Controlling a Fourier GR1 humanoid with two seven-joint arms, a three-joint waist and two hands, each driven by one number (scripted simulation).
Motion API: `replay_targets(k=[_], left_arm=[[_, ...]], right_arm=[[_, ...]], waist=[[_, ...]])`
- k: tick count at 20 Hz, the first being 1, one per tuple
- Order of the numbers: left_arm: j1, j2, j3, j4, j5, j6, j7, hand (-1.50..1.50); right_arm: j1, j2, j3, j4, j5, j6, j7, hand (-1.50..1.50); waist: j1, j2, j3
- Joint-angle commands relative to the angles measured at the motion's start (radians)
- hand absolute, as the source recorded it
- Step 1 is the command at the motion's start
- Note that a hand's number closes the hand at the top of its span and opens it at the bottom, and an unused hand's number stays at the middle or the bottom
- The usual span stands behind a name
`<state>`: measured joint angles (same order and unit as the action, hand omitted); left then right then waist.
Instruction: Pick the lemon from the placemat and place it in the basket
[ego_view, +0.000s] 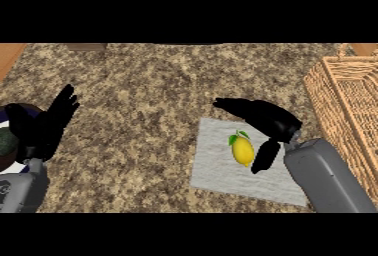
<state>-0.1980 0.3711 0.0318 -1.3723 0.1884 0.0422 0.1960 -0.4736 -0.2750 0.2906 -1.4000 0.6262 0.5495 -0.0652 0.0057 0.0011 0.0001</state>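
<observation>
The fingers (236, 106) of the right hand (273, 122) are extended and spread, reaching past the far end of the lemon (243, 151). The thumb (264, 156) points down just beside the lemon's right flank. Nothing is curled round the fruit; the hand is open and the lemon is not held.

The lemon lies lengthwise on the grey placemat (221, 175), leaves at its far end. The placemat lies in the right half of the table (148, 75), toward the near edge. The basket (343, 100) stands along the table's right edge, well apart from the lemon.

Hazards, as judged from this position:
- The fingers stand beyond the fruit, not opposite the thumb. Closing from here may pinch one end only, and the rounded body may squirt out toward the table's left side.
- Thumb contact before finger contact may roll the lemon off the placemat.
- A descending hand may drag the placemat and shift the target.
- The basket wall stands high; a low carry may strike its rim.

The left hand (48, 125) rests open at the table's left edge, fingers up.
</observation>
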Motion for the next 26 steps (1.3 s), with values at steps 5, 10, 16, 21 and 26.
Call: replay_targets(k=[5, 10, 16, 21, 26], left_arm=[[-0.063, -0.039, 0.036, 0.065, -0.042, -0.020, 0.003, 0.00], [0.040, -0.018, 0.062, -0.070, -0.045, -0.063, 0.038, 0.00], [-0.011, -0.072, 0.064, -0.004, -0.072, -0.053, 0.018, 0.00], [-0.020, -0.087, 0.069, 0.015, -0.101, -0.054, 0.012, 0.00], [-0.023, -0.060, 0.119, 0.027, -0.086, -0.092, -0.003, 0.00]], right_arm=[[-0.015, -0.011, -0.046, 0.033, 0.070, 0.057, -0.069, -1.50], [0.043, 0.004, -0.061, -0.004, 0.087, 0.077, -0.099, -1.50], [-0.019, 0.024, -0.089, 0.125, 0.104, 0.079, -0.208, -1.50], [0.046, 0.002, -0.066, 0.096, 0.170, 0.045, -0.269, -1.50], [0.051, 0.043, -0.067, 0.089, 0.224, 0.015, -0.212, -1.50]], waist=[[-0.007, -0.001, 0.000], [-0.004, -0.002, 0.000], [-0.003, -0.001, 0.000], [-0.003, -0.001, 0.000], [-0.003, 0.000, 0.000]])
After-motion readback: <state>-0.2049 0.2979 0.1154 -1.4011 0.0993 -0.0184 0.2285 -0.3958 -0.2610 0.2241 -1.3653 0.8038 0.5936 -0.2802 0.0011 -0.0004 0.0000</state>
